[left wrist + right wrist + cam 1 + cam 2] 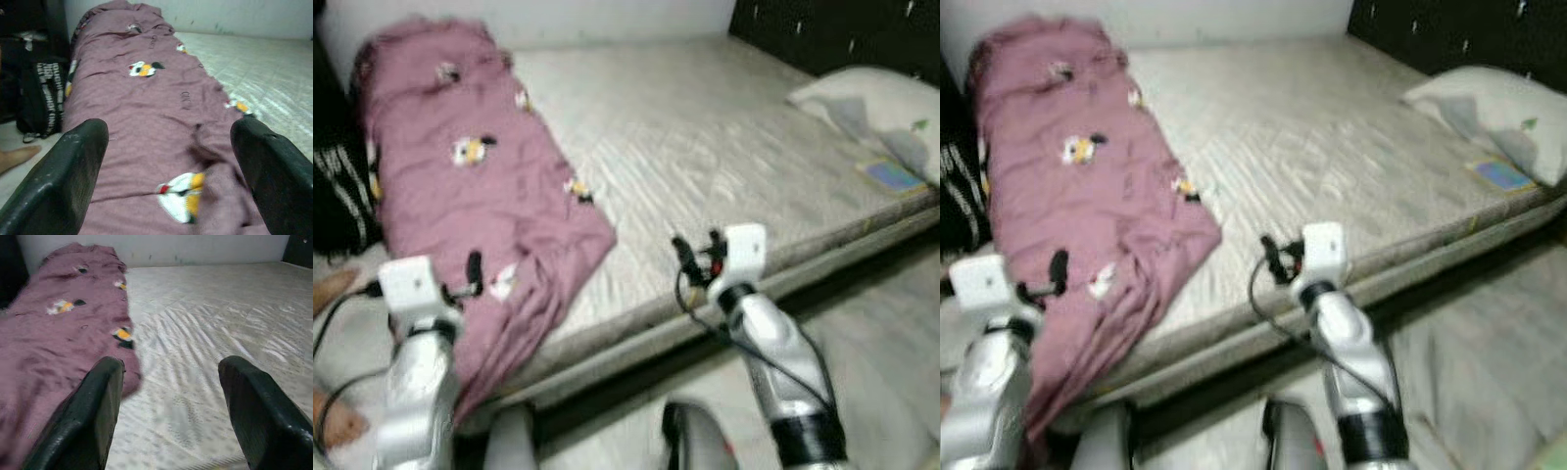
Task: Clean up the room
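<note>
- Nearest the head camera, at 7 o'clock, the left arm ends in the left gripper (470,277), poised over the near end of the mauve blanket (470,186) where it spills over the mattress edge.
- Its wrist view shows both black fingers (63,181) spread wide with nothing between them, the blanket's cloth lying just beyond; a duck-like print (178,196) sits between the fingers.
- At 5 o'clock the right arm holds the right gripper (695,257) above the near edge of the mattress (705,147), just beside the blanket's corner.
- Its wrist view shows those fingers (83,416) likewise wide apart and empty, pointing over bare quilted mattress with the blanket at one side.
- The blanket, the thing to tidy, runs as a long rumpled strip from 8 o'clock up to 11 o'clock along the mattress's left side, dotted with small cartoon prints.
- The left wrist view brings in a black bag with white lettering (46,93) on the floor beside the bed, and a person's bare foot (17,157) near it; the head views catch the bag at 9 o'clock.
- At 2 o'clock a pale pillow (881,117) lies at the mattress's far right, a small blue-and-yellow item (893,176) just beside it.
- Beyond, a dark wall panel (842,34) stands at 1 o'clock.
</note>
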Robot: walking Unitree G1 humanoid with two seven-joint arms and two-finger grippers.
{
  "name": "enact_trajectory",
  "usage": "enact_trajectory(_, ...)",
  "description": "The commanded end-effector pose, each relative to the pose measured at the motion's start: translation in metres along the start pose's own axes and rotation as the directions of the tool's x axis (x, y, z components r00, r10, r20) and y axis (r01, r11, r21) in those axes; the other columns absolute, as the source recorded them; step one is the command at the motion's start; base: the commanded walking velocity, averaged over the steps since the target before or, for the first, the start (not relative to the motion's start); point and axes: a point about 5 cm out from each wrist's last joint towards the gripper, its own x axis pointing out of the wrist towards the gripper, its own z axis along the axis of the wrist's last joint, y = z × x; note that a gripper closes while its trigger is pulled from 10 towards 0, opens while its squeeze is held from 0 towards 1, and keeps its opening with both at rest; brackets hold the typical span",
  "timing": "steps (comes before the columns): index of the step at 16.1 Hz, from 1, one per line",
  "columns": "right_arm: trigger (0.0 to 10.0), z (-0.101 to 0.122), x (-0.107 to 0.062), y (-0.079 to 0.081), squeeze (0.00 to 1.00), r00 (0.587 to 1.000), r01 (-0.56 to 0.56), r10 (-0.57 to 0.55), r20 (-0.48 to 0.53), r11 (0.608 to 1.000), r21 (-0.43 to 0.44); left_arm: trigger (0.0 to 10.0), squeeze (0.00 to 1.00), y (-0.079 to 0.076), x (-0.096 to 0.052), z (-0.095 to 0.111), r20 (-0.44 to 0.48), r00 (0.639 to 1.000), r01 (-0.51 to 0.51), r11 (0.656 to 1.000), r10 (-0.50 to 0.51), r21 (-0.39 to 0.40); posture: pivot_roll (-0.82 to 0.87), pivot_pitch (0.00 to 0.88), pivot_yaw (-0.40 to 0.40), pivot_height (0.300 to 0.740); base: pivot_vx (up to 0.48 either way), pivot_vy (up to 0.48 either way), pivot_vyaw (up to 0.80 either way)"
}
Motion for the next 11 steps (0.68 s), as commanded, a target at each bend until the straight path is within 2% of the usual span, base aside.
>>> enact_trajectory(1,10.0,0.003,-0.002,-0.005,0.00,1.000,0.018,-0.018,0.011,1.000,-0.001,10.0,0.00,0.002,-0.002,-0.007,-0.031,1.000,-0.004,1.000,0.004,0.018,-0.05,0.000,-0.062,0.585,0.000,0.000,0.00)
enact_trajectory(3,10.0,0.003,-0.004,-0.008,0.00,1.000,0.020,-0.020,0.005,1.000,-0.007,10.0,0.00,0.013,0.003,-0.010,-0.051,0.998,-0.037,0.999,0.038,0.030,-0.06,0.000,-0.062,0.585,0.000,0.000,0.00)
enact_trajectory(6,10.0,0.003,-0.012,-0.015,0.00,0.999,0.035,-0.035,-0.003,0.999,-0.018,10.0,0.00,0.026,0.016,-0.010,-0.056,0.995,-0.084,0.996,0.086,0.026,-0.08,0.006,-0.063,0.555,0.000,0.000,0.00)
enact_trajectory(9,10.0,0.003,-0.028,-0.027,0.00,0.998,0.058,-0.059,-0.026,0.997,-0.042,10.0,0.00,0.029,0.034,-0.010,-0.078,0.991,-0.112,0.994,0.112,0.005,-0.12,0.048,-0.072,0.532,0.000,0.000,0.00)
enact_trajectory(11,10.0,0.003,-0.044,-0.041,0.00,0.993,0.098,-0.102,-0.055,0.992,-0.078,10.0,0.00,0.028,0.048,-0.012,-0.101,0.988,-0.118,0.993,0.116,-0.014,-0.15,0.076,-0.079,0.532,0.000,0.000,0.00)
